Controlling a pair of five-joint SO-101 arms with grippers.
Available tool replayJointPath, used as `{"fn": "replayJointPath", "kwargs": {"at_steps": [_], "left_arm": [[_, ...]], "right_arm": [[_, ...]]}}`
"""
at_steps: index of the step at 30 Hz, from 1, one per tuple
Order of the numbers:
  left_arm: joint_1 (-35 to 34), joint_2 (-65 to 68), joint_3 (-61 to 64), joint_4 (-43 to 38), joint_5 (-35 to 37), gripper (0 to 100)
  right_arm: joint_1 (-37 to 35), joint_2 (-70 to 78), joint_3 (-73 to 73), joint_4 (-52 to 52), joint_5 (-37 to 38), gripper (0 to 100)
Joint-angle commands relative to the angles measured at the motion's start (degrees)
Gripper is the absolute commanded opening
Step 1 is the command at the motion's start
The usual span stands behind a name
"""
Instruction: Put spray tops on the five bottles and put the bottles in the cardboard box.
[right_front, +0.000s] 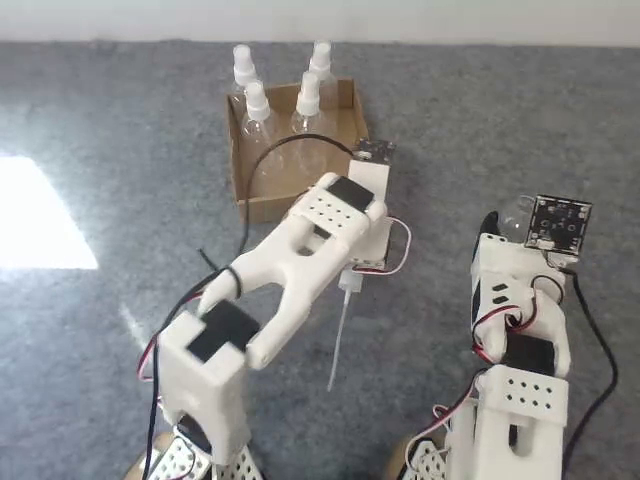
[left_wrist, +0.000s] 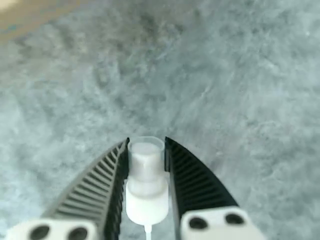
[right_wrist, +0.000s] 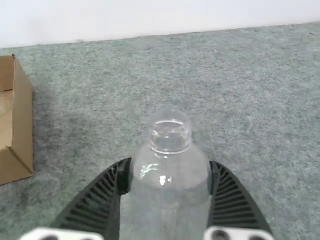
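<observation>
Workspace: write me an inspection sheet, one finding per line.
Surface: grey carpet-like table, bright light patch on one side.
Job's things: cardboard box with four topped bottles standing in or at it; fifth bottle uncapped; one spray top with dip tube.
Clutter: nothing seen.
Grippers: left gripper shut on the spray top; right gripper shut on the fifth bottle.
Cables: black cable arcs over the box; red and white wires along both arms.
Surroundings: white wall behind the table.
</observation>
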Motion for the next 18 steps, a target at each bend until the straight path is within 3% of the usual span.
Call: {"fn": "replayJointPath", "kwargs": {"at_steps": [1, 11, 18], "left_arm": [[-1.23, -13.45, 6.29, -3.87, -1.76, 1], [-1.76, -32.88, 19.38, -8.26, -2.64, 1], [-8.35, -41.49, 22.02, -8.26, -5.19, 1]], "right_arm": [[-0.84, -1.89, -4.22, 0.57, -0.09, 11.4], [-0.92, -1.89, -4.13, 0.66, -0.35, 11.4], [-3.82, -2.42, -4.57, 3.38, -0.09, 11.4]]}}
